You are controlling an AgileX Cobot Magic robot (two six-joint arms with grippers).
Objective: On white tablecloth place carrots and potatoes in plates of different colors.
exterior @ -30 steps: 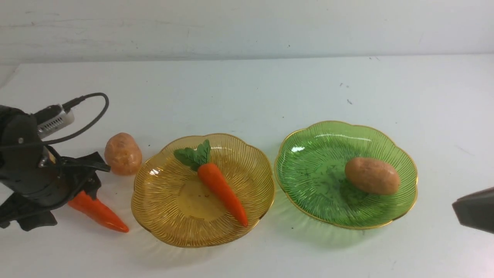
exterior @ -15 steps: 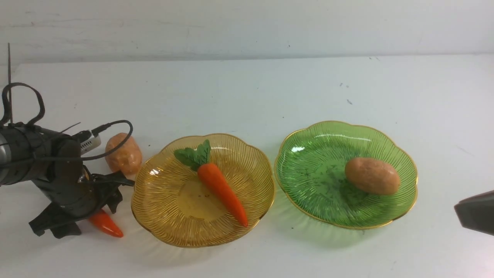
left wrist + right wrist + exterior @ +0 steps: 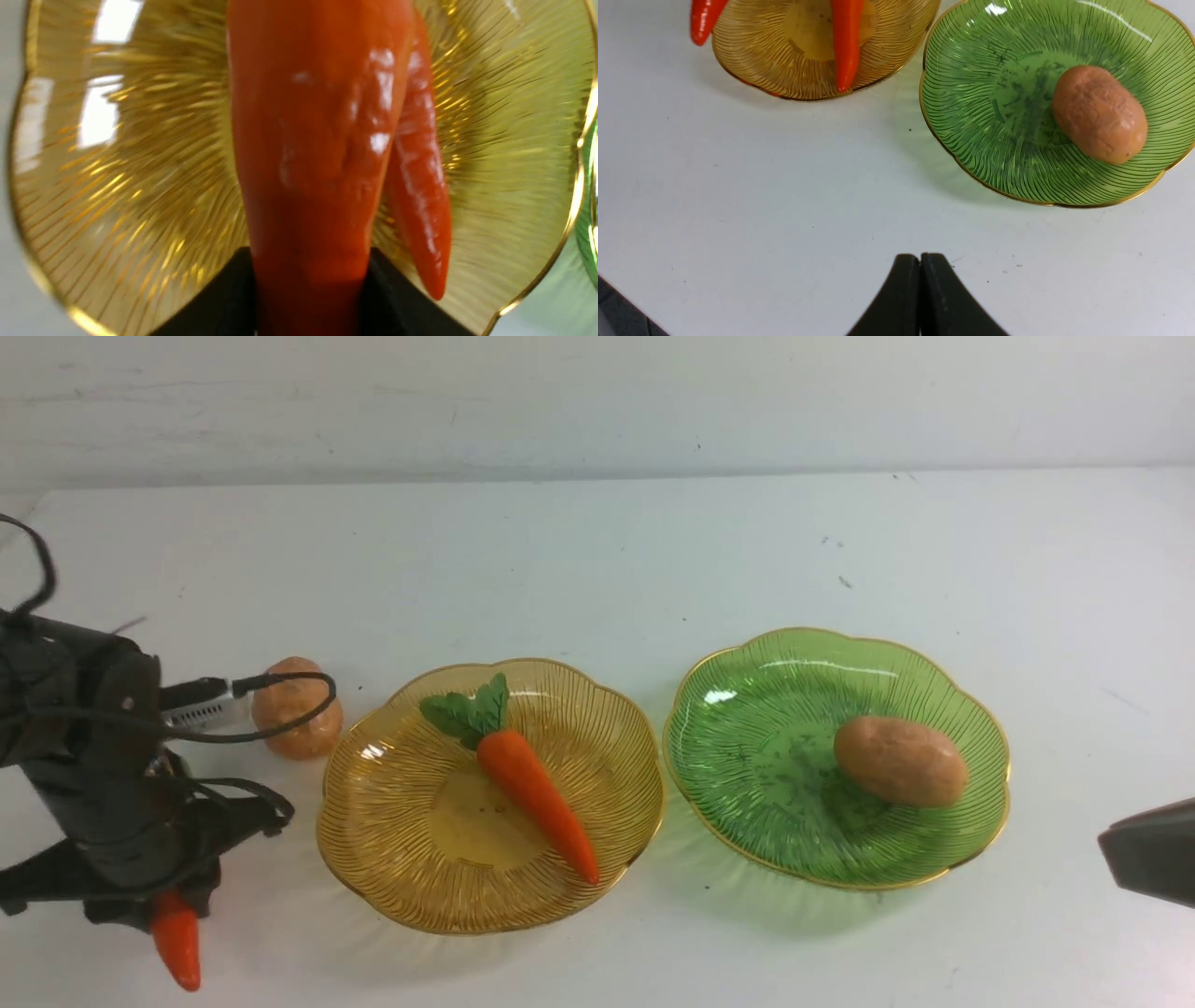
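My left gripper (image 3: 159, 901) is shut on an orange carrot (image 3: 177, 943) and holds it tip down, just left of the amber-yellow plate (image 3: 401, 821). In the left wrist view this carrot (image 3: 308, 140) fills the middle, between the black fingers (image 3: 219, 308). A second carrot (image 3: 537, 793) with green leaves lies in the amber plate. One potato (image 3: 901, 761) lies in the green plate (image 3: 747, 756). The other potato (image 3: 294, 709) sits on the white tablecloth (image 3: 597, 569), left of the amber plate. My right gripper (image 3: 920, 261) is shut and empty, near the front right.
The two plates stand side by side, almost touching, in the middle of the cloth. A black cable (image 3: 280, 700) from my left wrist loops in front of the loose potato. A white wall runs along the back.
My left gripper has taken the carrot off the cloth and swung it from lying flat to hanging tip down, nearer the front edge. The right arm has not moved.
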